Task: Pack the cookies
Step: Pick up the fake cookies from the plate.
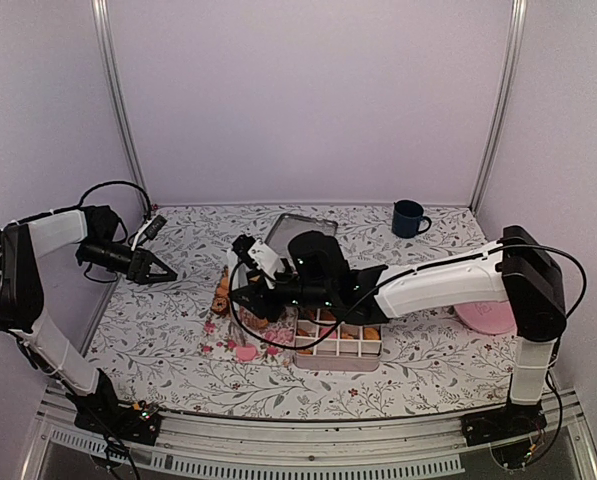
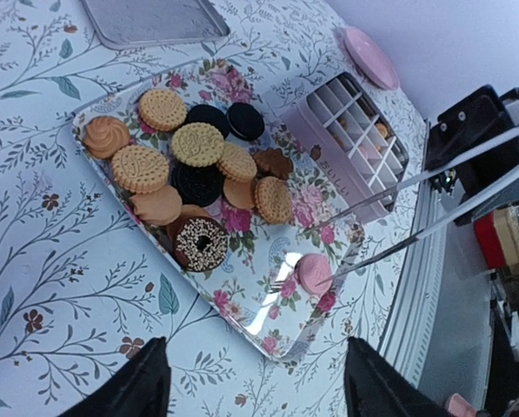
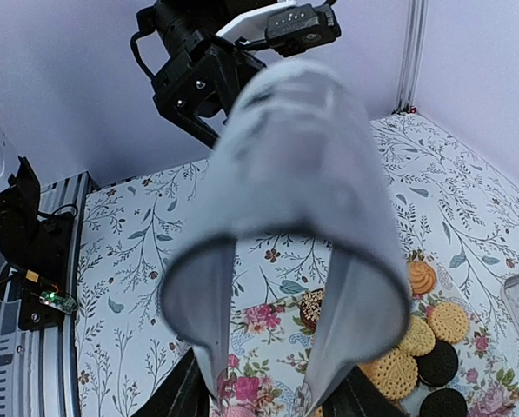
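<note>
Floral worktop (image 1: 168,345); cookies (image 2: 197,144) on tray (image 2: 272,334) look light and brittle, so grip edges gently. Left gripper (image 1: 161,270) jaws wide, empty; right gripper (image 3: 268,396) jaws clamp tongs (image 3: 285,174), tips at pink cookie (image 2: 314,273).

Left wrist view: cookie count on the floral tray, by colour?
Golden or orange cookies: 8
Black cookies: 3
Brown cookies: 2
Pink cookies: 1, between the tips of the tongs
Total: 14 in plain sight on the tray
</note>
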Controlling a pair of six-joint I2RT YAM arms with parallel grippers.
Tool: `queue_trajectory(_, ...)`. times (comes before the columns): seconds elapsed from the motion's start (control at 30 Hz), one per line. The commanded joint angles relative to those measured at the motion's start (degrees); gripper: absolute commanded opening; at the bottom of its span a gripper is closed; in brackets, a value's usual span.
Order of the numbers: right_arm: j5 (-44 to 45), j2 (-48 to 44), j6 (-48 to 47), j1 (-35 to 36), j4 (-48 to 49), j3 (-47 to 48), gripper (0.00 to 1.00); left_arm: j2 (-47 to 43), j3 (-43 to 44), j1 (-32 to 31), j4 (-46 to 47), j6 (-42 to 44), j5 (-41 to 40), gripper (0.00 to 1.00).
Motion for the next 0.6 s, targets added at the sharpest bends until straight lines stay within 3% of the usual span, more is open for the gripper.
queue_trajectory(0.0,-0.17,1.78,-0.87,0.79,4.22,2.50,0.44,0.70,0.37,0.69,0.06,0.27,0.09,0.77)
queue_trajectory(0.17,-0.29,3.05,-0.59,1.52,4.32,2.35,0.44,0.43,-0.17,0.66,1.28,-0.92,-0.68,0.84)
queue_trajectory(0.3,-0.36,3.37,-0.58,2.15,4.03,1.60,0.44,-1.13,-1.07,0.73,5.17,-3.96,-2.57,0.99)
queue_trajectory(0.57,-0.10,2.41,-0.06,2.96,4.19,-1.41,0.45,-8.06,-4.75,1.06,18.88,-13.00,-16.46,0.99)
